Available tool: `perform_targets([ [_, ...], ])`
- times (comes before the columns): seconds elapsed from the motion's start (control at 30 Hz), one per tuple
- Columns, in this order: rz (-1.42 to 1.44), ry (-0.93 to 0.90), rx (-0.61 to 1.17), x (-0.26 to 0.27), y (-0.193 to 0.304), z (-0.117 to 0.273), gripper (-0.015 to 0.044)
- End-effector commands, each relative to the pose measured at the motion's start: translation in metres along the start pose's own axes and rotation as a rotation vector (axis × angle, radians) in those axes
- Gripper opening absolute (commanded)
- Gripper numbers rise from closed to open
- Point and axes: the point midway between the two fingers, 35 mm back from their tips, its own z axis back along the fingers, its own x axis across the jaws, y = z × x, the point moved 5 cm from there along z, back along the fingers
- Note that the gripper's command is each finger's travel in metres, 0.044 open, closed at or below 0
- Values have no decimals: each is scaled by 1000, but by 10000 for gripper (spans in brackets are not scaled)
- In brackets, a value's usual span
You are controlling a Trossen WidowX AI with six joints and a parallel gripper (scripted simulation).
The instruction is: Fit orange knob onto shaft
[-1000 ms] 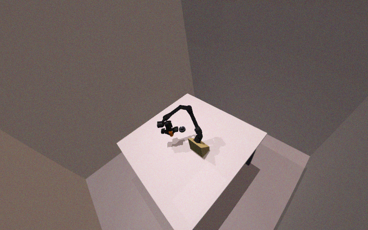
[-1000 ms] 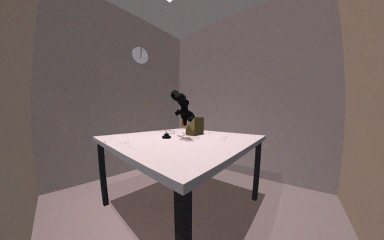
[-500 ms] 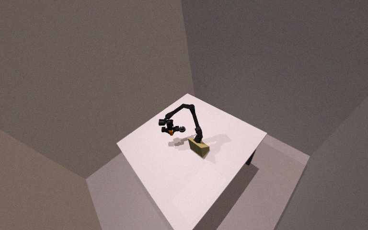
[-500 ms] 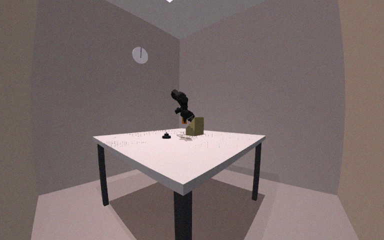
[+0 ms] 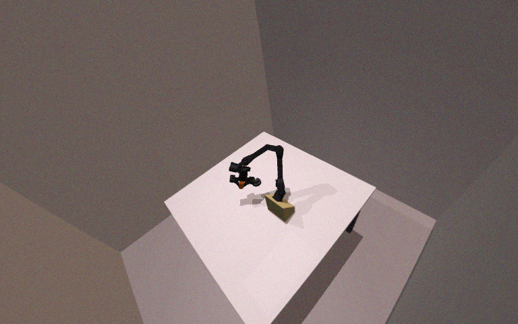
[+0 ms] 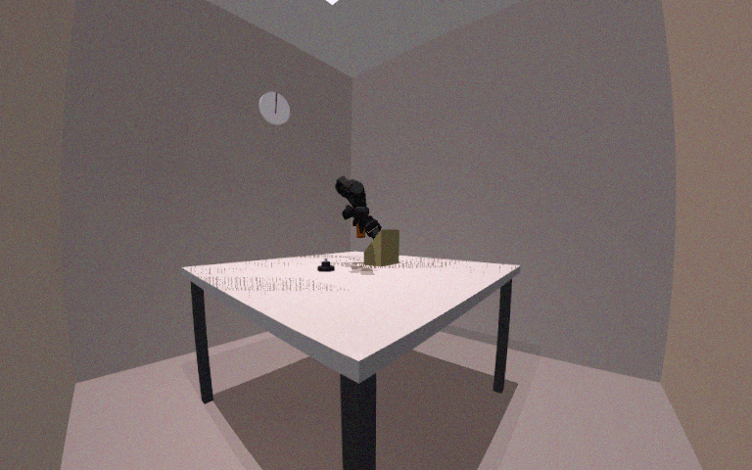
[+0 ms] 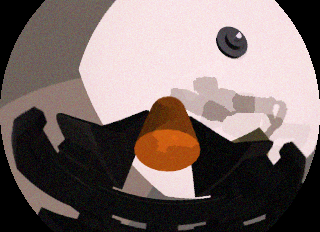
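The orange knob [image 5: 241, 184] [image 6: 358, 233] [image 7: 167, 149] is held in the air, well above the table. My gripper [image 5: 241, 183] [image 6: 359, 225] [image 7: 168, 116] is shut on it, one finger on each side. The knob's underside and its hole are hidden in all views. The dark round pedestal [image 5: 257, 182] [image 6: 326, 267] [image 7: 226, 51] stands on the table, apart from the knob. Its small silver shaft [image 6: 326, 259] [image 7: 239, 35] points up. In the wrist view the pedestal is at the upper right. The direction of the shaft's flat side is too small to tell.
A yellowish wedge-shaped block [image 5: 280, 208] [image 6: 389, 248] stands at the arm's base. The white table [image 5: 229, 236] [image 6: 362, 314] [image 7: 150, 47] carries the arm's shadow. In the wrist view a table edge runs down the left side.
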Motion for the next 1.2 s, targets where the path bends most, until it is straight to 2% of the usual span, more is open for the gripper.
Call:
perform_targets([
  [0.0,3,-70,1,-3,0,10,0],
  [1.0,9,-595,0,-37,0,57,0],
  [1.17,11,-622,-3,-39,1,59,0],
])
